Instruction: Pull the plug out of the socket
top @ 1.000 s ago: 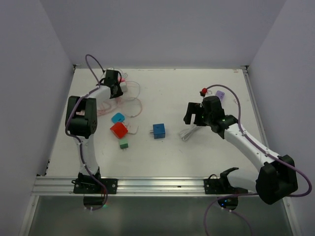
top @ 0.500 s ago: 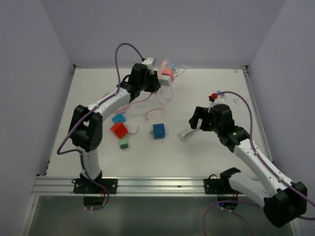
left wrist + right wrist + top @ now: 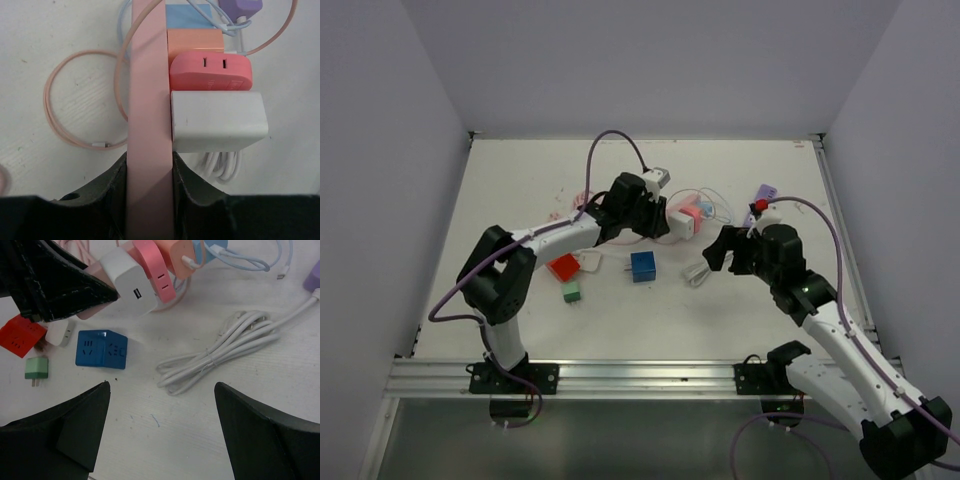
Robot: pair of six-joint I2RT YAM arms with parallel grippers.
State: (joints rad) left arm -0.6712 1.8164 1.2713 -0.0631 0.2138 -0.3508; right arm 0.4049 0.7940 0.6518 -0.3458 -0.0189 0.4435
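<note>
My left gripper (image 3: pixel 655 216) is shut on a pink power strip (image 3: pixel 149 115) and holds it over the middle of the table. A white plug (image 3: pixel 217 121), a coral plug (image 3: pixel 210 72), an orange plug (image 3: pixel 195 39) and a blue plug (image 3: pixel 185 12) sit in a row in the strip. The strip with its plugs (image 3: pixel 686 219) shows between the two arms in the top view. My right gripper (image 3: pixel 721 248) is open and empty just right of the strip. In the right wrist view (image 3: pixel 162 415) the white plug (image 3: pixel 127 285) and coral plug (image 3: pixel 156 270) lie ahead at upper left.
A blue cube socket (image 3: pixel 642 266), a red cube (image 3: pixel 561 267), a green plug (image 3: pixel 571 292) and a small white adapter (image 3: pixel 60 332) lie left of centre. A coiled white cable (image 3: pixel 698 272) lies under my right gripper. A purple adapter (image 3: pixel 766 191) sits at the back right.
My left arm has swung the pink strip and its plugs from the far left corner across to the middle. My right arm has shifted slightly right and nearer.
</note>
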